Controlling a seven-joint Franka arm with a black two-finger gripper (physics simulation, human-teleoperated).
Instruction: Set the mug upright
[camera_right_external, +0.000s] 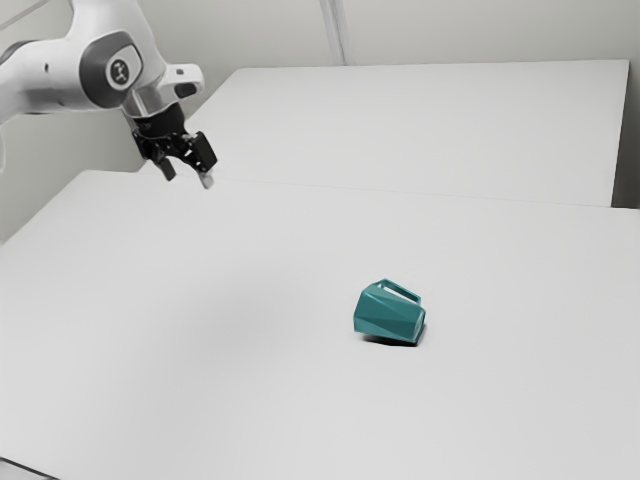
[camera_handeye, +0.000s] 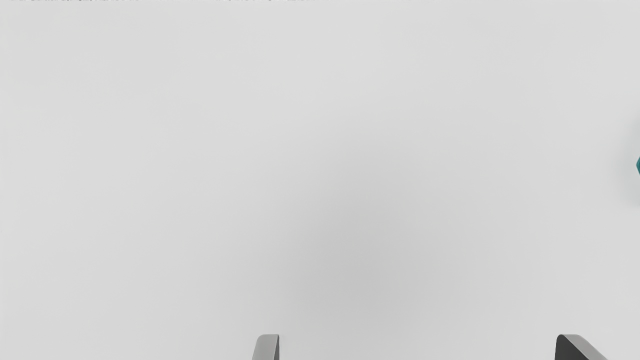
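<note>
On the white table (camera_right_external: 250, 400) a teal mug (camera_right_external: 388, 314) lies tipped, the tool (camera_right_external: 188, 177) open, an emblem (camera_right_external: 120, 70) marking the arm (camera_right_external: 50, 75).

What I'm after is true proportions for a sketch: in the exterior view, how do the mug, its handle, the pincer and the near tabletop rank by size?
1. Near tabletop
2. Pincer and mug: too alike to rank
3. Mug's handle

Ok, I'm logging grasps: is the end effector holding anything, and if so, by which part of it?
Nothing is held: the end effector is open, and the teal mug lies on its side on the table, away from it.
</note>
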